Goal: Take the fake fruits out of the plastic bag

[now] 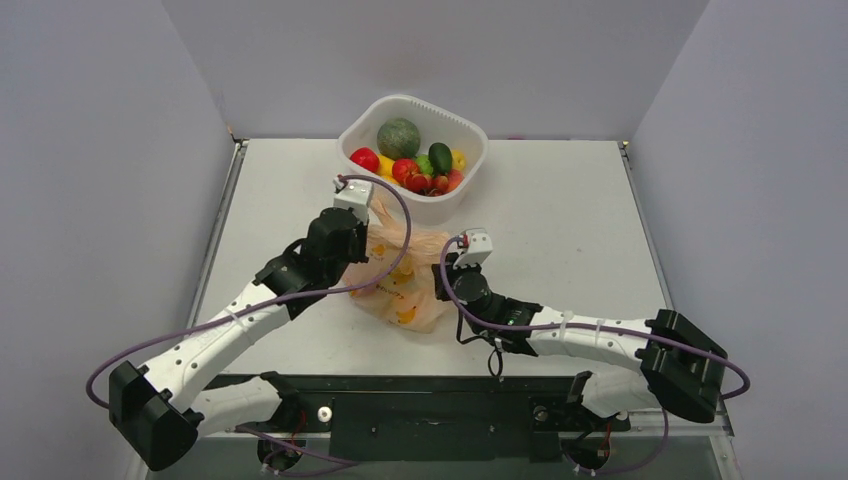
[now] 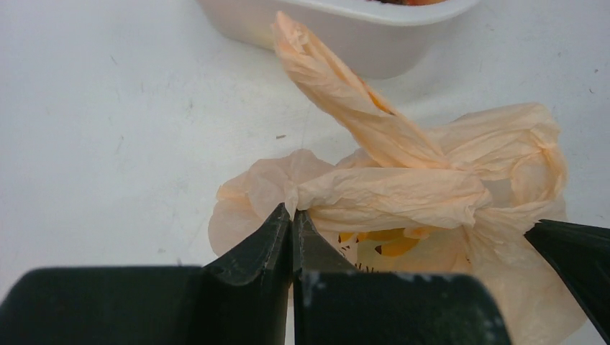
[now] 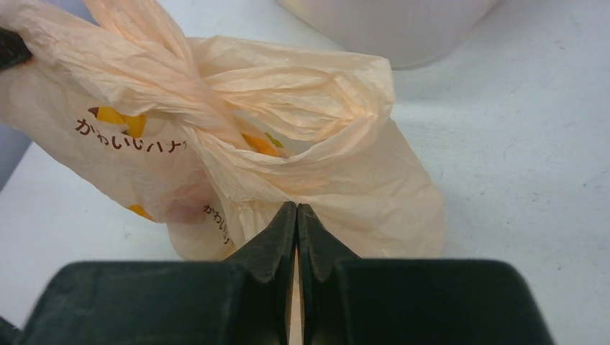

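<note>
The bag (image 1: 400,290) is held up over the middle of the bench (image 1: 570,220), just before the tub (image 1: 478,130), which holds the fruits (image 1: 420,172) and, behind them, a melon (image 1: 398,137). The left tool (image 2: 293,223) pinches the bag's left side, the right tool (image 3: 297,215) its right side

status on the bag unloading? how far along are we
Done: a pile of fake fruits sits in the white tub. In hand: the left hand and right hand are both shut on the plastic bag, pinching its film on opposite sides. Left: opening the mouth and checking inside. The bag hangs bunched up between the hands, and I cannot tell whether any fruit remains in it.
</note>
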